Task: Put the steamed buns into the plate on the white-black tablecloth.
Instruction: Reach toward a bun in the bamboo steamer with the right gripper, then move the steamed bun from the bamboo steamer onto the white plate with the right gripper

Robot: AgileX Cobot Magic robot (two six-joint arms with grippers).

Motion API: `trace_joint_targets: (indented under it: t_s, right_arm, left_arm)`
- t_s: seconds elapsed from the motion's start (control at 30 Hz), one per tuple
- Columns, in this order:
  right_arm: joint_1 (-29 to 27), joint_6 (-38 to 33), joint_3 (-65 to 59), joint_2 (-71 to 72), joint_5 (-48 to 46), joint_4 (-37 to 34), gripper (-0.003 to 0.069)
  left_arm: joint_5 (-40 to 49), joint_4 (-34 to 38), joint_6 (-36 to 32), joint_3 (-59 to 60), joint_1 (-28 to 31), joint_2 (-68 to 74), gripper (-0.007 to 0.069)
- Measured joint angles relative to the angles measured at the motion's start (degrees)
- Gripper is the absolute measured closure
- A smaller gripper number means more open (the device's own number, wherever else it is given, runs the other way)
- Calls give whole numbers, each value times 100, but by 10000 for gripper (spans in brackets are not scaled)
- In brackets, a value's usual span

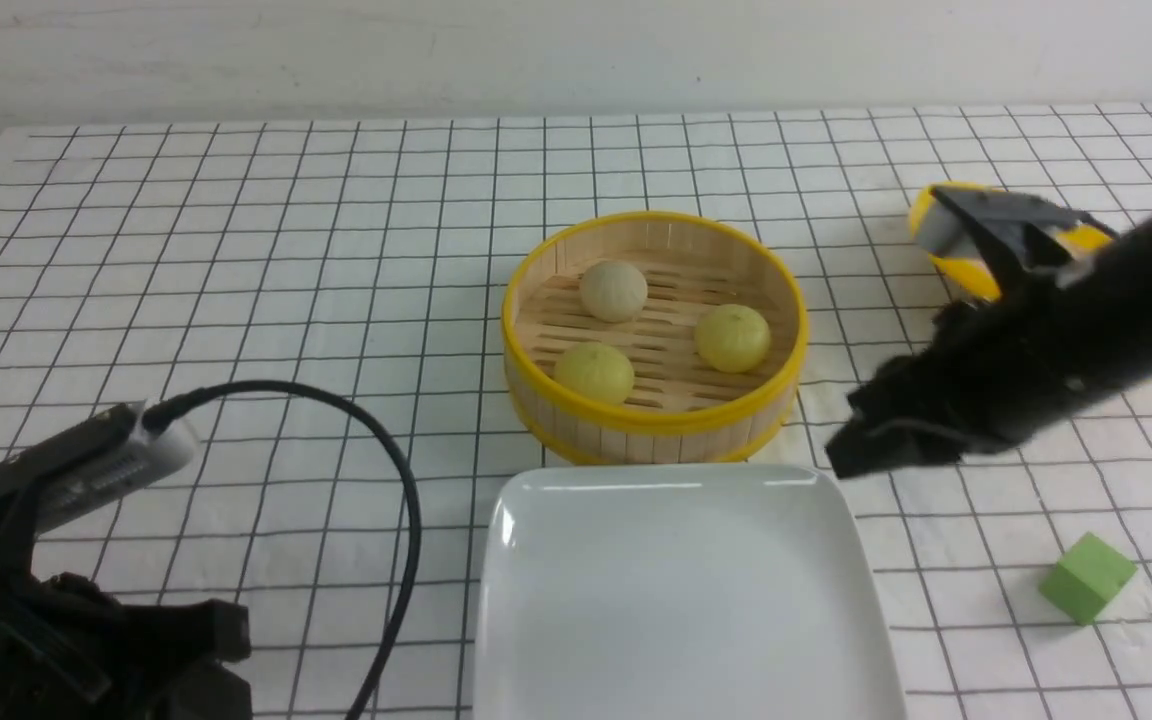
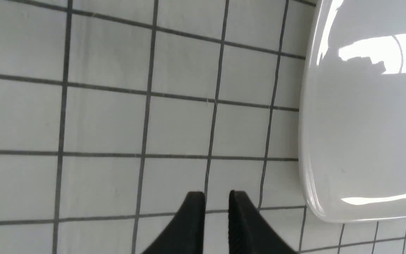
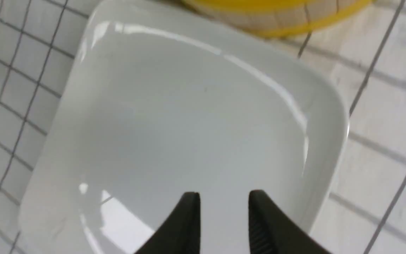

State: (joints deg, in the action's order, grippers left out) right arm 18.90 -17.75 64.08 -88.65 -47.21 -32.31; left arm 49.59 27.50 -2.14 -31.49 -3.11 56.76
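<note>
Right gripper [image 3: 224,201], slightly parted, hovers over plate [image 3: 196,116] on white-black tablecloth [image 1: 286,250].

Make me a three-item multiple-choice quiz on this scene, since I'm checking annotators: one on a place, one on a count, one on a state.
1. Where are the steamed buns?
A. In the bamboo steamer
B. On the plate
C. On the cloth beside the green cube

2. How many buns are pale yellow-green?
A. One
B. Two
C. Three

3. What does the plate hold?
A. One bun
B. The green cube
C. Nothing

Answers:
1 A: all three sit inside the bamboo steamer, behind the plate in the front view.
2 B: two are yellow-green and one is beige-white.
3 C: its white surface is bare in the front and right wrist views; the green cube lies on the white-black tablecloth to its right, and the right gripper over it holds nothing.
</note>
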Motion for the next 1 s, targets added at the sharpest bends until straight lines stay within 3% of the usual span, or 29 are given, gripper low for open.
trace_joint_targets:
  t_s: [0.03,0.23,0.47,0.57,0.63,0.73,1.0]
  right_arm:
    - [95,0,545,-451,10,271,372]
    - [156,-16,2096,-1780,299,1103,221]
    - [156,-16,2723,-2740,815,1682,223]
    - [161,-20,2758,-2987,906,1648,317]
    - [167,-20,2765,-2976,777,1631,477]
    - [161,-20,2765,-2753,467,1631,633]
    - [217,165,2388,-778,-964,1495,646]
  left_arm:
    - [-65,2,-7,0,0,0,465]
    - [-148,19,-12,0,0,0,428]
    - [-160,19,-12,0,0,0,412]
    - [-160,19,-12,0,0,0,409]
    - [-168,19,-12,0,0,0,409]
    - [-174,19,-12,0,0,0,403]
    - [-167,19,35,0,0,0,396]
